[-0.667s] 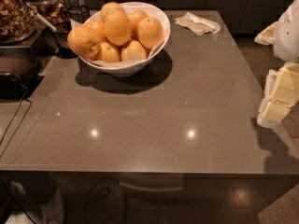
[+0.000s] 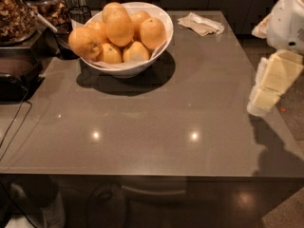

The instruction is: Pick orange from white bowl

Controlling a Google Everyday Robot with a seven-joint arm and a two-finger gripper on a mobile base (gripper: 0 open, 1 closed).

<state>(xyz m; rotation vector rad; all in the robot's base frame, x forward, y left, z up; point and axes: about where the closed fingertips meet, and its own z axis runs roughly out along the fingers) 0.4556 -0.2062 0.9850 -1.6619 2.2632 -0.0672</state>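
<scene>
The white bowl (image 2: pixel 151 51) stands at the back left of the grey table, lined with white paper and piled with several orange fruits. A large deep-orange orange (image 2: pixel 119 27) sits on top of the pile, with another big one (image 2: pixel 85 42) at the bowl's left rim. Smaller, paler fruits lie at the front of the pile. My gripper (image 2: pixel 271 82) hangs at the right edge of the view, beside the table's right edge, far from the bowl and holding nothing.
A crumpled napkin (image 2: pixel 202 23) lies at the table's back right. Glass jars of nuts and snacks (image 2: pixel 16 13) and a dark appliance (image 2: pixel 16 77) with a cable stand at the left. The grey table (image 2: pixel 156 127) spreads out in front of the bowl.
The view has not shifted; the bowl and the gripper hold about the same places. Nothing was taken hold of.
</scene>
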